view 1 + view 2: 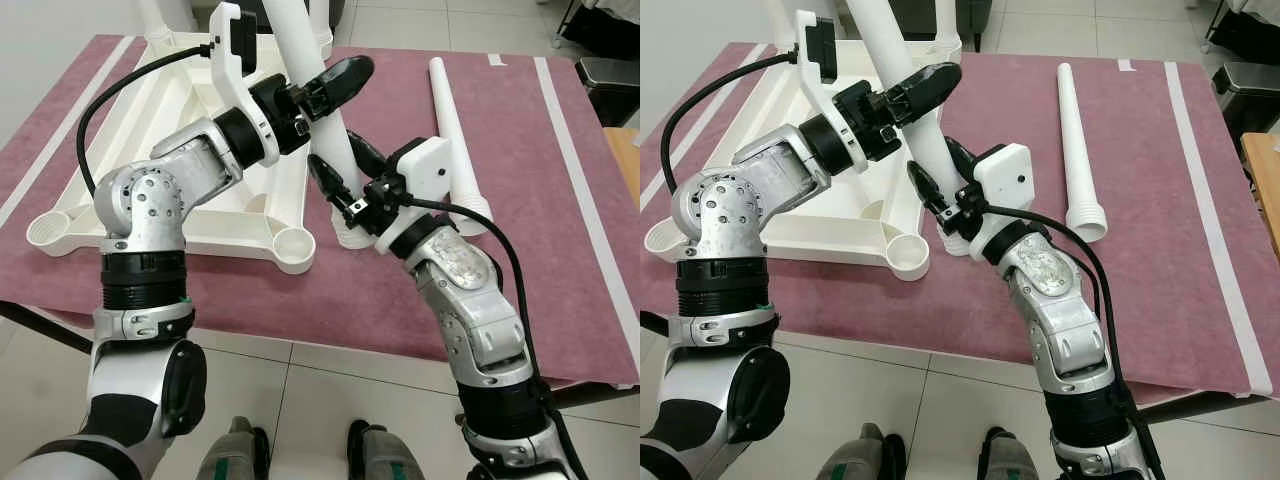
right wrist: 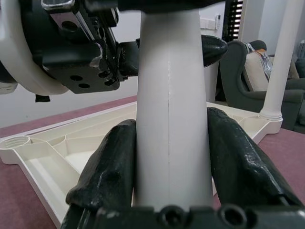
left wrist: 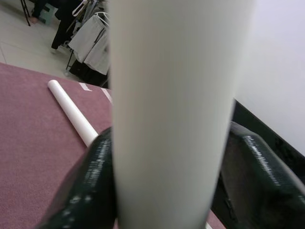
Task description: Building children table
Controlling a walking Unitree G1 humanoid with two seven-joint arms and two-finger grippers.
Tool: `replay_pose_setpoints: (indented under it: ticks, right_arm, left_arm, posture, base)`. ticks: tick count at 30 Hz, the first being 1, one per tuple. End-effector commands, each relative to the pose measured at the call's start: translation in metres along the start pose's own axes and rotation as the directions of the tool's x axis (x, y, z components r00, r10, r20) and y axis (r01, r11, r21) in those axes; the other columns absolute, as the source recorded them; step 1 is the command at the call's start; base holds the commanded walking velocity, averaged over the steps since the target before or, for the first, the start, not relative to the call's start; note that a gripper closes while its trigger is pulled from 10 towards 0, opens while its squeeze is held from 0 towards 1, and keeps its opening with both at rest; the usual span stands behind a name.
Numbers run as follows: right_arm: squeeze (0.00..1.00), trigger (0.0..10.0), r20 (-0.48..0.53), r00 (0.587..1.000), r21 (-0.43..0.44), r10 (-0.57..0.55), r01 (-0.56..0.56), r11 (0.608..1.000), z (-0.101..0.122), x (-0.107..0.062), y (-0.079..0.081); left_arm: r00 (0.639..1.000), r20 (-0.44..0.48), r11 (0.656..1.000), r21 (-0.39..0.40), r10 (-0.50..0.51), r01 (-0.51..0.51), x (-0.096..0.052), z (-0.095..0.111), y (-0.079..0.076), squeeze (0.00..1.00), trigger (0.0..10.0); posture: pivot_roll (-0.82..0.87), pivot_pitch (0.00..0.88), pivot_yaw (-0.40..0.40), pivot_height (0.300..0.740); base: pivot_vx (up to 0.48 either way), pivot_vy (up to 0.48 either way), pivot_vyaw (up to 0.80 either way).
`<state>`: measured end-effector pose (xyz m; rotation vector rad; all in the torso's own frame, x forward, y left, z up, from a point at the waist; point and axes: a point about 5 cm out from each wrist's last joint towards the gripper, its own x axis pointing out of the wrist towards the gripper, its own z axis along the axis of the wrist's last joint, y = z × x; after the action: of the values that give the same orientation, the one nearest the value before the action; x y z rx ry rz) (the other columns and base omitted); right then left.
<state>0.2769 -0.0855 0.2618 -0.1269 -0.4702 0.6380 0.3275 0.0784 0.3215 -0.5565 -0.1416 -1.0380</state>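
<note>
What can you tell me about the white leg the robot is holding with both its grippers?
The held leg is a long, smooth, round tube that looks like white plastic, with a faint seam down its side. It is nearly upright, leaning a little, its wider ridged end in the air above the maroon mat beside the upturned tabletop. The left gripper clamps it higher up and the right gripper lower down, black fingers on both sides.
</note>
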Motion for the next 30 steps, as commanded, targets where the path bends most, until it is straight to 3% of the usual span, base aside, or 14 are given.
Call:
replay_pose_setpoints:
  ticks: [1,6,10,11,13,14,16,17,18,19,25,27,29,30]
  right_arm:
    - [0.00,10.0,0.019,0.999,-0.009,0.027,-0.027,1.000,0.003,0.000,0.007]
    - [0.00,10.0,0.001,1.000,-0.029,0.021,-0.021,0.999,0.001,0.000,0.007]
    - [0.00,10.0,-0.044,0.997,-0.127,-0.058,0.052,0.991,-0.005,0.004,0.000]
    - [0.00,10.0,-0.066,0.990,-0.212,-0.126,0.110,0.971,-0.008,0.006,-0.006]
    - [0.00,10.0,-0.066,0.990,-0.212,-0.126,0.110,0.971,-0.008,0.006,-0.006]
    - [0.00,10.0,-0.081,0.978,-0.312,-0.190,0.156,0.937,-0.010,0.007,-0.010]
    - [0.00,10.0,-0.081,0.978,-0.312,-0.190,0.156,0.937,-0.010,0.007,-0.010]
    - [0.00,10.0,-0.092,0.963,-0.411,-0.255,0.196,0.890,-0.011,0.009,-0.014]
    - [0.00,10.0,-0.092,0.963,-0.411,-0.255,0.196,0.890,-0.011,0.009,-0.014]
    - [1.00,10.0,-0.099,0.955,-0.452,-0.281,0.209,0.867,-0.012,0.011,-0.015]
    - [1.00,10.0,-0.116,0.953,-0.450,-0.280,0.201,0.870,-0.014,0.013,-0.013]
    - [0.00,10.0,-0.165,0.938,-0.452,-0.306,0.204,0.868,-0.018,0.015,-0.013]
    - [0.00,10.0,-0.165,0.938,-0.452,-0.306,0.204,0.868,-0.018,0.015,-0.013]
    - [0.00,10.0,-0.181,0.917,-0.471,-0.356,0.237,0.850,-0.020,0.015,-0.016]
  left_arm:
    - [0.986,-0.006,0.986,0.000,-0.166,0.166,0.003,0.000,-0.013,0.00,0.0]
    - [0.985,-0.008,0.985,0.017,-0.173,0.174,0.001,0.000,-0.016,0.00,0.0]
    - [0.988,-0.015,0.986,0.059,-0.153,0.154,0.001,0.000,-0.017,0.00,0.0]
    - [0.992,-0.018,0.988,0.091,-0.123,0.124,0.003,-0.001,-0.016,0.00,0.0]
    - [0.992,-0.018,0.988,0.091,-0.123,0.124,0.003,-0.001,-0.016,0.00,0.0]
    - [0.996,-0.018,0.988,0.128,-0.086,0.087,0.006,-0.002,-0.014,0.00,0.0]
    - [0.996,-0.018,0.988,0.128,-0.086,0.087,0.006,-0.002,-0.014,0.00,0.0]
    - [0.999,-0.016,0.980,0.196,-0.029,0.032,0.010,-0.004,-0.013,0.00,0.0]
    - [0.999,-0.016,0.980,0.196,-0.029,0.032,0.010,-0.004,-0.013,0.00,0.0]
    - [1.000,-0.002,0.970,0.245,0.009,-0.008,0.014,-0.007,-0.012,0.00,0.0]
    - [1.000,0.003,0.961,0.276,0.023,-0.023,0.017,-0.009,-0.014,0.00,0.0]
    - [0.999,-0.003,0.938,0.345,0.032,-0.029,0.019,-0.015,-0.018,0.00,0.0]
    - [0.999,-0.003,0.938,0.345,0.032,-0.029,0.019,-0.015,-0.018,0.00,0.0]
    - [0.998,0.008,0.920,0.387,0.057,-0.056,0.020,-0.017,-0.018,0.00,0.0]
  posture:
    - [-0.05,0.134,0.123,0.740]
    - [-0.05,0.134,0.123,0.740]
    - [-0.05,0.133,0.119,0.740]
    - [-0.05,0.134,0.117,0.740]
    - [-0.05,0.134,0.117,0.740]
    - [-0.05,0.134,0.117,0.740]
    - [-0.05,0.134,0.117,0.740]
    - [-0.05,0.134,0.116,0.740]
    - [-0.05,0.134,0.116,0.740]
    - [-0.06,0.133,0.117,0.740]
    - [-0.06,0.133,0.117,0.740]
    - [-0.06,0.132,0.115,0.740]
    - [-0.06,0.132,0.115,0.740]
    - [-0.06,0.130,0.112,0.740]
  base:
    - [0.000,0.000,0.00]
    - [0.000,0.000,0.00]
    - [0.000,0.000,0.00]
    - [0.000,0.000,0.00]
    - [0.000,0.000,0.00]
    - [0.000,0.000,0.00]
    - [0.000,0.000,0.00]
    - [0.000,0.000,0.00]
    - [0.000,0.000,0.00]
    - [0.000,0.000,0.00]
    - [0.000,0.000,0.00]
    - [0.000,0.000,0.00]
    - [0.000,0.000,0.00]
    - [0.000,0.000,0.00]
